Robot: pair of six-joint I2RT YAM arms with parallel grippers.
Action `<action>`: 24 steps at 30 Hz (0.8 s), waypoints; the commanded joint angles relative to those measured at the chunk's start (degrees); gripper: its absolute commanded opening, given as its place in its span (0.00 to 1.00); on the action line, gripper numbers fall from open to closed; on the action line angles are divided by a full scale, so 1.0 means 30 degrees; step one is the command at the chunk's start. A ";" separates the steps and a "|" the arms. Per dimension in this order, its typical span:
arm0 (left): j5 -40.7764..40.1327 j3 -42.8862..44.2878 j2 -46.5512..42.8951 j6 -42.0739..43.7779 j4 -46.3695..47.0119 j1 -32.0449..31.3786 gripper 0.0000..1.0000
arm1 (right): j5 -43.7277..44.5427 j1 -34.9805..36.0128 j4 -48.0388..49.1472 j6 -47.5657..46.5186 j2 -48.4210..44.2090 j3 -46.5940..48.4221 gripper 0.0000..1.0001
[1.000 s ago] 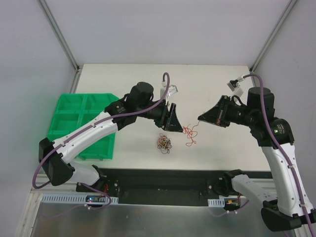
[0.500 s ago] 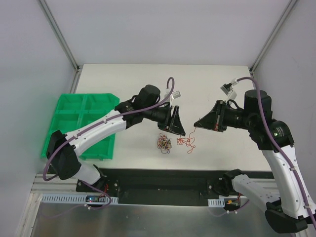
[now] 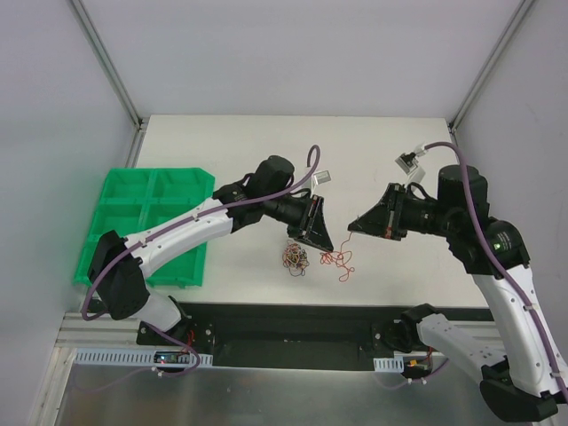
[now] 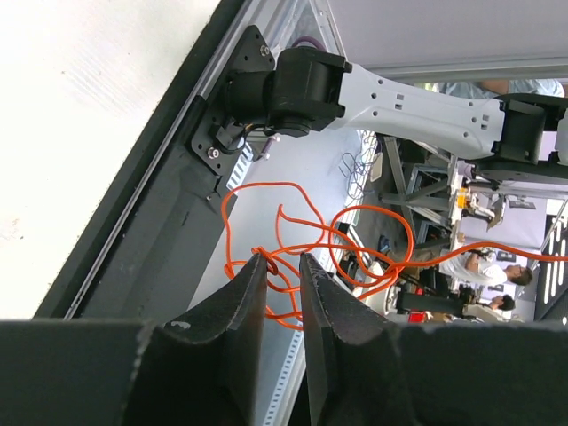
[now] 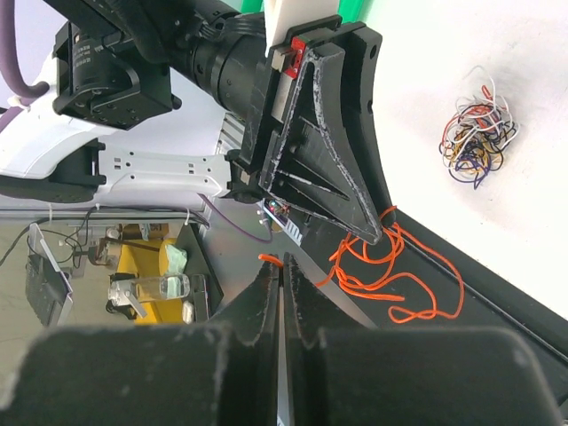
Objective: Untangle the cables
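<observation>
Ok, the tangle (image 3: pixel 295 257) lies on the table (image 3: pixel 222 142) by the front edge, with the orange wire (image 3: pixel 338 260) held up in the air above the table. The left gripper (image 4: pixel 282 259) has its jaws a sliver apart around a wire loop, and the right gripper (image 5: pixel 282 266) is clenched on the wire's end. Close left on one strand only, then pull apart slowly, clear of the tangle.

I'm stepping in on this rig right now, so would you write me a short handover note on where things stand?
Left gripper: jaws a narrow gap apart, strands of the orange cable in the gap; no firm grip visible.
Right gripper: shut on one end of the orange cable, held above the table.
Other cables: a small multicoloured tangle on the table beside the left gripper.
Done: orange cable is separate from the tangle.
Left: separate the tangle's strands.
</observation>
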 commanded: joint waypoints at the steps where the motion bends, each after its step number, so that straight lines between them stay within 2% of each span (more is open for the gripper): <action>1: 0.0739 0.0430 -0.0007 -0.0212 0.0736 -0.0192 0.21 | 0.0215 0.0228 0.0329 -0.0061 -0.0456 -0.0178 0.00; 4: 0.0945 0.0547 0.0257 -0.0243 0.0882 -0.0397 0.18 | 0.0244 0.0287 0.0300 -0.0031 -0.0486 -0.0149 0.00; 5: 0.0887 0.0577 0.0286 -0.0213 0.0941 -0.0426 0.14 | 0.0273 0.0345 0.0300 -0.0089 -0.0486 -0.0120 0.00; 6: 0.0741 0.0635 0.0228 -0.0155 0.0971 -0.0456 0.03 | 0.0302 0.0316 0.0300 -0.0118 -0.0515 -0.0149 0.01; 7: 0.0450 0.0664 0.0083 0.0078 0.0971 -0.0427 0.00 | 0.0303 0.0374 0.0271 -0.0148 -0.0457 -0.0207 0.00; 9: -0.1882 0.0578 -0.0879 0.0750 0.0244 -0.0281 0.00 | 0.1524 0.0375 -0.0601 -0.0613 -0.0515 -0.0092 0.00; 11: -0.7696 -0.0180 -0.3216 0.0988 -0.1392 -0.0134 0.00 | 0.7533 0.0375 -0.4193 -0.1026 -0.0340 0.0783 0.00; 13: -1.5712 -0.1583 -0.6026 0.0930 -0.2278 -0.0163 0.00 | 1.2553 0.0374 -0.7449 -0.0649 0.0010 0.1227 0.00; 14: -1.8597 -0.2316 -0.7318 0.0756 -0.2513 -0.0134 0.00 | 1.4811 0.0346 -0.8653 -0.0211 0.0070 0.1083 0.00; 16: -2.2710 -0.3462 -0.9781 0.0753 -0.2982 -0.0076 0.00 | 1.7168 0.0258 -0.9774 0.0492 -0.0133 0.0498 0.00; 19: -2.4599 -0.3789 -1.1692 0.1690 -0.3946 0.0071 0.00 | 1.7999 0.0083 -0.9780 0.1140 -0.0602 -0.0526 0.00; 24: -2.4544 -0.3934 -1.2574 0.1371 -0.5180 0.0101 0.00 | 1.7908 0.0023 -0.9017 0.1638 -0.0632 -0.1524 0.00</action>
